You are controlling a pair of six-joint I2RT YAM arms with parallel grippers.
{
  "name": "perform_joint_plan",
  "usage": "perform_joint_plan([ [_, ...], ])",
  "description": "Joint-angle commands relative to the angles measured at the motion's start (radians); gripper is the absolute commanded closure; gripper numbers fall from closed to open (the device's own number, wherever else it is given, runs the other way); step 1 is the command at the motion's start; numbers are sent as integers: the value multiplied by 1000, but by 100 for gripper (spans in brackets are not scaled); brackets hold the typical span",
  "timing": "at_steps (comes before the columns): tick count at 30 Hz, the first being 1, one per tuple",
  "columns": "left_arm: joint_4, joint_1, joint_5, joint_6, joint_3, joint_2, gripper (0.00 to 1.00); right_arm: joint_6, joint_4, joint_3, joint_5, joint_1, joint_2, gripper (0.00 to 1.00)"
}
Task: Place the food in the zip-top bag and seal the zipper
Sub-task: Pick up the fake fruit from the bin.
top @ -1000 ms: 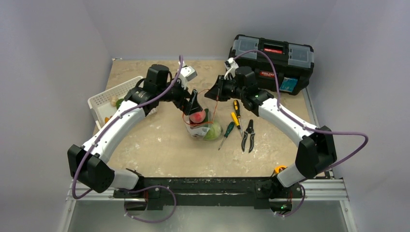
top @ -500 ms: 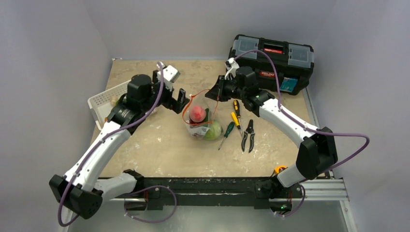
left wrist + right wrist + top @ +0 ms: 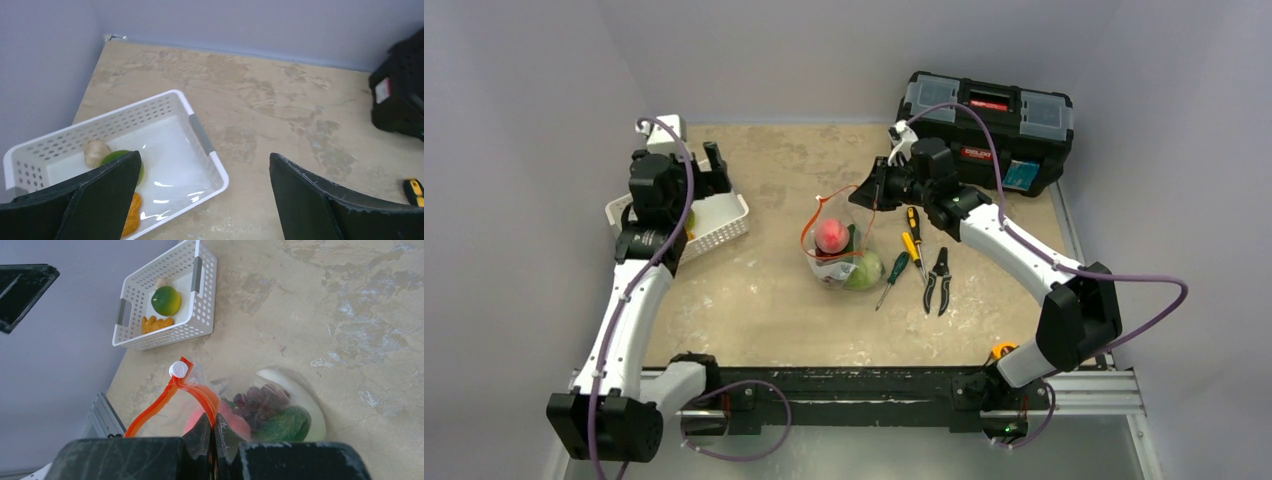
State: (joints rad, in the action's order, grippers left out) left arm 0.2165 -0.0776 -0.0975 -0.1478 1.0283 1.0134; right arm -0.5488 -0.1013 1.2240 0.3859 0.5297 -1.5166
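Note:
The clear zip-top bag stands mid-table and holds a pink-red peach, a leafy green cabbage and dark red grapes. Its orange-red zipper gapes open in a loop, with a white slider at the far end. My right gripper is shut on the zipper strip, also in the right wrist view. My left gripper is open and empty above the white basket's far corner. A green round fruit lies in the basket, also in the right wrist view.
The white slotted basket stands at the far left and also holds an orange piece and a beige piece. Screwdrivers and pliers lie right of the bag. A black toolbox stands at the back right.
My left arm has swung left, away from the bag's mouth, and now hangs over the basket. The peach stays in the bag. The right gripper has kept its hold.

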Motion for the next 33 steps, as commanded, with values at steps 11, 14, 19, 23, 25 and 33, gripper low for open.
perform_joint_plan([
  [11,151,436,91,-425,145,429,0,23,14,47,30,-1,-13,100],
  [14,244,461,121,-481,213,531,0,15,43,22,25,-1,1,100],
  [19,345,466,166,-517,288,648,0,22,38,12,17,-1,16,100],
  [23,373,465,138,-504,316,702,0,27,26,20,24,0,14,100],
  [25,351,465,123,-489,325,721,2,17,45,8,17,-1,17,100],
  [33,367,464,68,-404,429,852,7,2,47,-1,4,-1,42,100],
])
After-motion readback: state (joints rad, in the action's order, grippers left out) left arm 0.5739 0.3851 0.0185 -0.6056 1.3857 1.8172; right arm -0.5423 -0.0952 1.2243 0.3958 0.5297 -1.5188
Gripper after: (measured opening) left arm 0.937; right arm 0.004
